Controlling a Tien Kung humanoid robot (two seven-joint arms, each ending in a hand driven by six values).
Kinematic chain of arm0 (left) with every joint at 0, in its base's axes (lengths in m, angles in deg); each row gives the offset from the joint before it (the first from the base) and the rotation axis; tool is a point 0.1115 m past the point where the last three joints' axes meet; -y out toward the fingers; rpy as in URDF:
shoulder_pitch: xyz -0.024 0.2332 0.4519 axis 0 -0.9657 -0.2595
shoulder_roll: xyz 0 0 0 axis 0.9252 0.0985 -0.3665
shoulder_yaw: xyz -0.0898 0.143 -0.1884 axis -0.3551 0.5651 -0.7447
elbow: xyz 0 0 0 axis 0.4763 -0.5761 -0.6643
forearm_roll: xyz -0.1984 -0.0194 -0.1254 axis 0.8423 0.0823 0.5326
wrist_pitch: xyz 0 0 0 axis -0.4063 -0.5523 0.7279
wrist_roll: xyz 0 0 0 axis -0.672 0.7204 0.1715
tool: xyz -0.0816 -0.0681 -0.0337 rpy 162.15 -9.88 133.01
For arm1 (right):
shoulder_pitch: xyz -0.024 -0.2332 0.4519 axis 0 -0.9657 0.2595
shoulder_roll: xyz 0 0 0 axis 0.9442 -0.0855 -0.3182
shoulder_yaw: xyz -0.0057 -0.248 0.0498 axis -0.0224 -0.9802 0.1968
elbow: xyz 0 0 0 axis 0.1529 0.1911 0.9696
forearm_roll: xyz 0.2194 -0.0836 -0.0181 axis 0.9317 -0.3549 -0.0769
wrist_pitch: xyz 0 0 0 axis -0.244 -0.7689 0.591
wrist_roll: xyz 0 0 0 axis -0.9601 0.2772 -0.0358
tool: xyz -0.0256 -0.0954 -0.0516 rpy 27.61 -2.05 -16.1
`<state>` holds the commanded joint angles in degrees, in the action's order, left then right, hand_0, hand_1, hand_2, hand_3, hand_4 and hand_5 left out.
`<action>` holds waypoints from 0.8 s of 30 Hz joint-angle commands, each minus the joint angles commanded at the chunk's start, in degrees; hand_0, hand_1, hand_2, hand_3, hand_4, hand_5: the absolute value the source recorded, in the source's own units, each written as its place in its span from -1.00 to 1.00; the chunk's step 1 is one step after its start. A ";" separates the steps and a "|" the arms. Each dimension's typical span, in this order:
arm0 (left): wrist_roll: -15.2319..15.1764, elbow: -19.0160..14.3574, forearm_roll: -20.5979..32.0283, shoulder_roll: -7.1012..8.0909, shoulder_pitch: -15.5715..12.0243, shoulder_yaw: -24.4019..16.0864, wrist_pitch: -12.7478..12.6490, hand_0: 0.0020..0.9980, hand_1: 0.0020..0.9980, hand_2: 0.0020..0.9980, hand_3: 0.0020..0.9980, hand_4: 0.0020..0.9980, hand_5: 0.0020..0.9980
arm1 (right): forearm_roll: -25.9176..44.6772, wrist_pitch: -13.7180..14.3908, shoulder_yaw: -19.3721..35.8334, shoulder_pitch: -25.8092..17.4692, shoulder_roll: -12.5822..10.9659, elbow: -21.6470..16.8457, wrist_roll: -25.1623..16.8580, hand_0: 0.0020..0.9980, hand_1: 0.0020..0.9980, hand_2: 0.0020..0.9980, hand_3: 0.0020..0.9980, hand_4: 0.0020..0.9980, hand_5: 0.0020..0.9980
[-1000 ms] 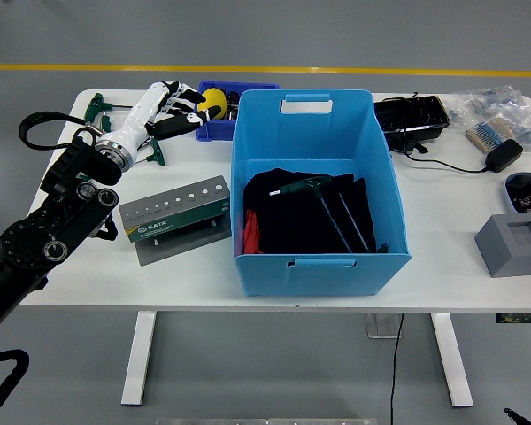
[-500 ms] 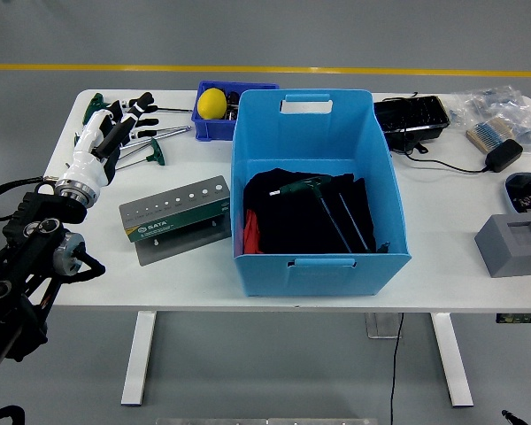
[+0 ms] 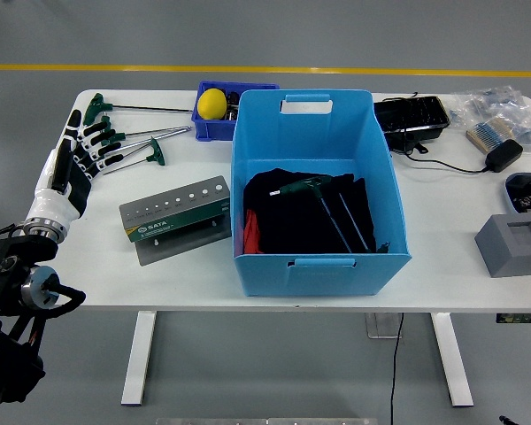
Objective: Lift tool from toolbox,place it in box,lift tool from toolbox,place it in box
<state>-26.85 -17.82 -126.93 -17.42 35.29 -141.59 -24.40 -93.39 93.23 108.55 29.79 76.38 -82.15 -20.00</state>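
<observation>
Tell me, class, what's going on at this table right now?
A humanoid robot is moving T-handle tools into the blue box. Two tools already lie inside it on dark cloth. The left hand is at the table's left edge with fingers spread, holding nothing, close to the row of remaining T-handle tools. The grey tool stand sits to the left of the box with nothing in its holes. The right arm is out of view.

A white table [image 3: 203, 274] on white legs [image 3: 142, 356] stands on a grey floor [image 3: 265, 35], a yellow line [image 3: 336, 71] crossing the far side.
</observation>
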 joint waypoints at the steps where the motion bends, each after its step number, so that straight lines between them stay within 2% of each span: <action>1: 0.20 -0.23 -0.47 0.00 -0.41 -0.78 0.07 0.22 0.26 0.41 0.35 0.87 0.69 | -0.08 0.00 0.07 -0.04 0.03 0.00 0.02 0.23 0.18 0.35 0.13 0.64 0.37; 11: 2.34 -2.14 -4.26 0.19 -2.20 -3.26 2.10 0.27 0.30 0.46 0.37 0.87 0.69 | 0.65 -0.05 -0.33 0.02 0.02 0.00 -0.11 0.23 0.18 0.35 0.13 0.64 0.37; 24: 1.07 -3.92 -4.71 0.04 -2.63 -3.02 1.38 0.31 0.34 0.52 0.39 0.89 0.77 | 0.26 -0.07 0.06 0.20 0.04 0.00 0.02 0.23 0.18 0.35 0.13 0.64 0.37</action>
<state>-25.78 -21.75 -131.65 -17.38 32.65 -144.61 -23.02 -93.14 93.16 108.61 29.99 76.42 -82.15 -19.98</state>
